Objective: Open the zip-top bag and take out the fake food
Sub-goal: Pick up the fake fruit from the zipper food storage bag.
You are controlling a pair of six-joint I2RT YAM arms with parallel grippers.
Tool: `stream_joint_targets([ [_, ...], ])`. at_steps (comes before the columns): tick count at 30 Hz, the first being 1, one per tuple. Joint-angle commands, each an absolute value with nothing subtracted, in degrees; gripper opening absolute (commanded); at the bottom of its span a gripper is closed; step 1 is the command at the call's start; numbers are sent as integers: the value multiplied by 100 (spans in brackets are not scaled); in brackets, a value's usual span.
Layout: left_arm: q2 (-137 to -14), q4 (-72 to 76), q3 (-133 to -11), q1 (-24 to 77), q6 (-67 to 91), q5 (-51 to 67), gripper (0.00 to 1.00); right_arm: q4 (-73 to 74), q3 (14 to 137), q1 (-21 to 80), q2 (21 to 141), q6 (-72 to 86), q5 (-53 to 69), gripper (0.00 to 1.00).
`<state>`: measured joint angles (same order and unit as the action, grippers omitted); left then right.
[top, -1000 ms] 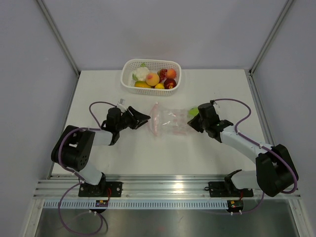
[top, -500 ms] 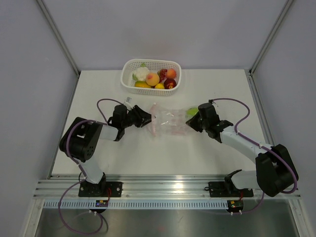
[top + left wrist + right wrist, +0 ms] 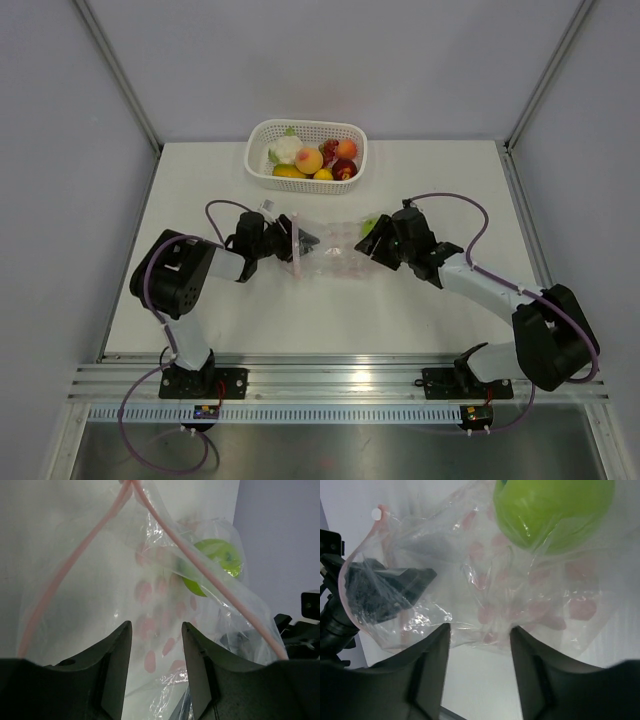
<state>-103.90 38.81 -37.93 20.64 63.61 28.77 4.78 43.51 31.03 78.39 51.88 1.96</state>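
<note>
The clear zip-top bag [image 3: 335,252] lies mid-table with its pink zip strip [image 3: 297,250] parted on the left. My left gripper [image 3: 303,243] is open, its fingers reaching into the bag's mouth [image 3: 100,555]. A green apple [image 3: 216,560] of the fake food sits deep inside, near the bag's closed end [image 3: 369,226]. My right gripper [image 3: 377,247] is open at that closed end. The plastic edge [image 3: 520,625] lies just in front of its fingertips, and the apple [image 3: 555,510] is beyond it. Through the film the right wrist view shows the left gripper [image 3: 385,592].
A white perforated basket [image 3: 305,124] stands at the back of the table, holding several fake fruits and vegetables [image 3: 309,160]. Grey walls enclose the table on three sides. The arms' bases and a metal rail [image 3: 340,385] run along the near edge.
My left gripper has pushed right, into the bag's mouth. My right gripper has opened and let go of the bag's closed end. The bag and apple have shifted slightly left.
</note>
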Motion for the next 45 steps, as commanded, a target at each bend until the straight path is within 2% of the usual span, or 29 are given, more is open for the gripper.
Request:
stream_joint_targets([
  [1,-10398,4104,-4008,2092,6275,3041,47,597,4614,3129,7532,4677,35,66],
  [3,-10371,4087,-3990,2100,6267,3023,47,763,4684,3129,7497,4597,-184,74],
  [10,-10397,4113,-4025,2118,6267,3050,47,1423,5124,3129,7550,4281,-816,77],
  [15,-10345,4043,-4034,2118,6223,3032,47,1775,5352,3129,7489,4070,-1001,84],
  [16,-10353,4043,-4034,2118,6214,3015,47,1819,5370,3129,7445,4061,-1211,89],
  [19,-10388,4043,-4043,2118,6214,3015,47,1889,5431,3129,7321,3955,-1598,92],
  [26,-10397,4052,-4052,2118,6205,3015,47,2320,6116,2866,8023,3955,-1872,94],
  [34,-10398,4096,-4043,2136,6223,3050,47,2294,6705,2241,9174,4034,-1310,95],
  [43,-10397,4122,-4043,2153,6231,3050,47,1969,6891,2083,9922,4104,-1152,95],
  [45,-10397,4122,-4034,2162,6231,3059,47,1777,6838,2074,10037,4183,-1029,93],
])
